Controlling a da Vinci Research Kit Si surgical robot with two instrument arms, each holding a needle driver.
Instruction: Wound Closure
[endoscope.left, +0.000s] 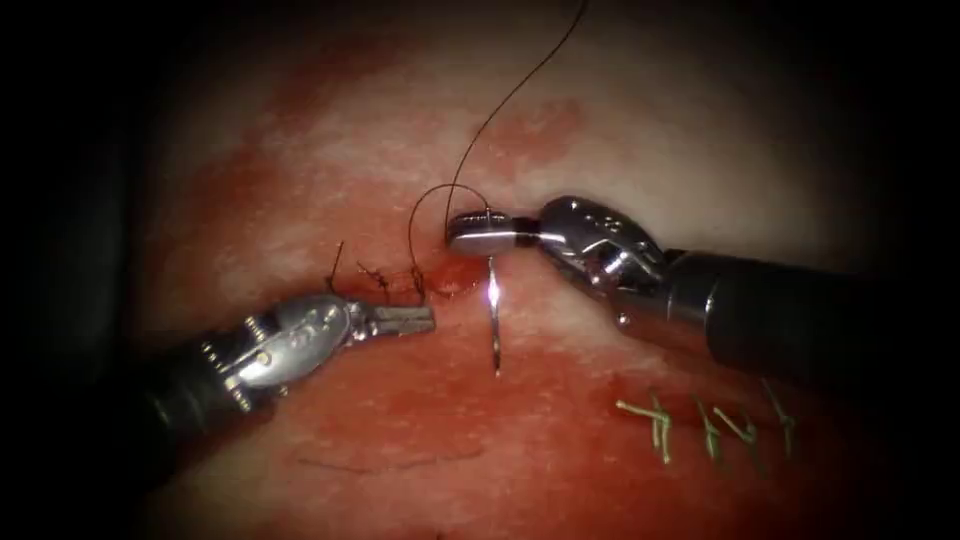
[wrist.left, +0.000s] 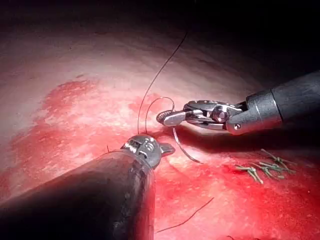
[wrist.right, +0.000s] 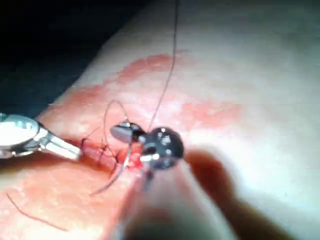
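Needle is gripped by the right pincer, whose jaws are clamped on it near the thread end, so the rest of the curve hangs down below the jaws with the point free and just over the tissue, not stuck in it. You can see the same in the left wrist view, needle drooping under the right pincer, and in the right wrist view too, needle below the right pincer.

Thread runs up and away from that pincer, plus a small loop curling off to its left, over the cut. The stitched bit of the cut sits between the two pincers, with dark thread ends poking up.

Left pincer is on the left side of the cut, jaws together, holding nothing as far as I can see, tip just beside the stitches. It's also in the left wrist view.

Red fluid covers the tissue below both pincers. Some pale green stitches sit below the right tool's shaft.
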